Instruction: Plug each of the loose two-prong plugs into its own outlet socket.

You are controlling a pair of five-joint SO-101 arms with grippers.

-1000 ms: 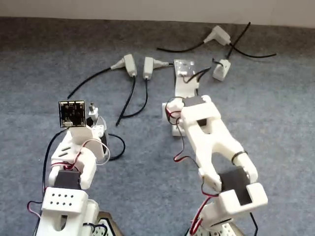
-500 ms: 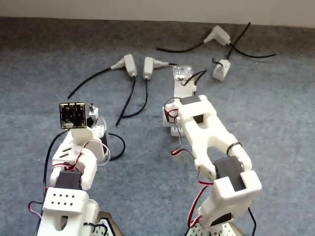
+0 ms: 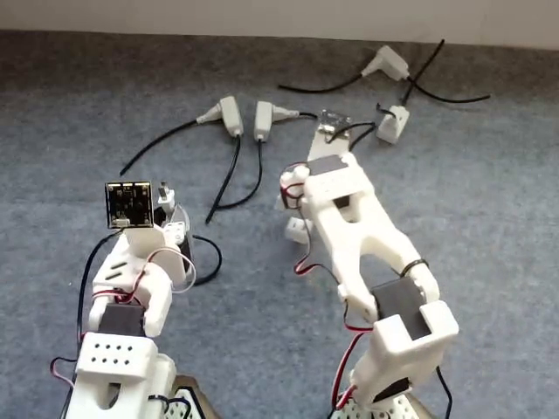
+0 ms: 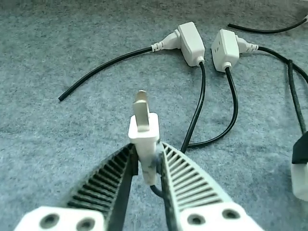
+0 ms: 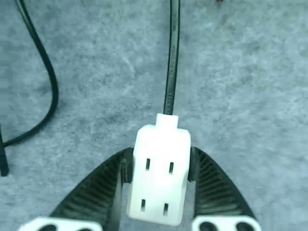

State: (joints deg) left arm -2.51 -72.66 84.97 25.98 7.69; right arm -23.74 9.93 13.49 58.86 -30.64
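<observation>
Toward the near left corner of the grey carpet (image 3: 489, 227), the left gripper (image 4: 147, 150) is clamped on a white two-prong plug (image 4: 143, 126), its prongs pointing away from the fingers. The right arm stretches over the middle of the carpet. The right gripper (image 5: 160, 161) is closed tight on a white socket block (image 5: 159, 178), whose black cord (image 5: 171, 62) runs away from it. Beyond, two corded white blocks (image 3: 229, 113) (image 3: 262, 120) lie side by side. Near the far right corner lie a small white block (image 3: 392, 123) and an angled white plug (image 3: 389, 62).
</observation>
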